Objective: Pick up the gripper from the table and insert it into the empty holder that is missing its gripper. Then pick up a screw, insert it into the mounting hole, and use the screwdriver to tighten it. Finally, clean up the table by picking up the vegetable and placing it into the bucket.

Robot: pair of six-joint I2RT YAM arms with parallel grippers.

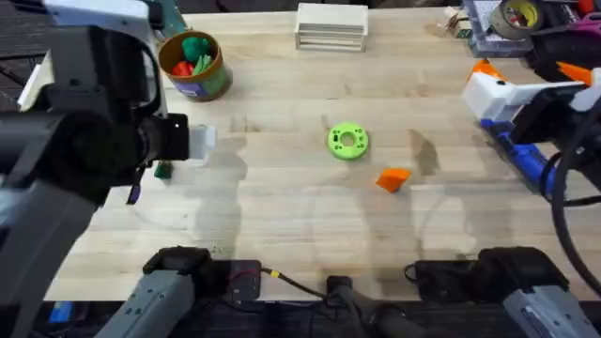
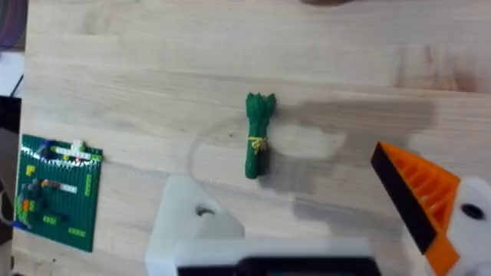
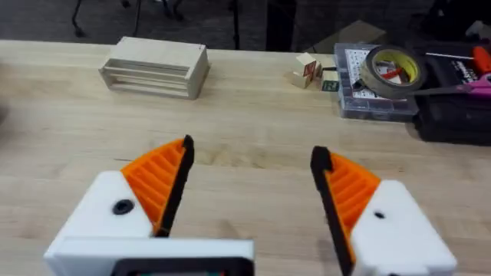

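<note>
The small orange gripper lies on the table right of centre. The holder is the bare white finger of my left gripper; the other finger carries an orange ridged pad. That gripper is open and hangs above the dark green vegetable, which lies on the wood at the left. The bucket stands at the back left with green and red items inside. My right gripper is open and holds nothing, at the far right. The blue screwdriver lies partly under the right arm.
A bright green ring lies mid-table. A wooden slatted box stands at the back edge. A tape roll sits on a clear parts case at the back right. A green brick board lies near the table's left edge.
</note>
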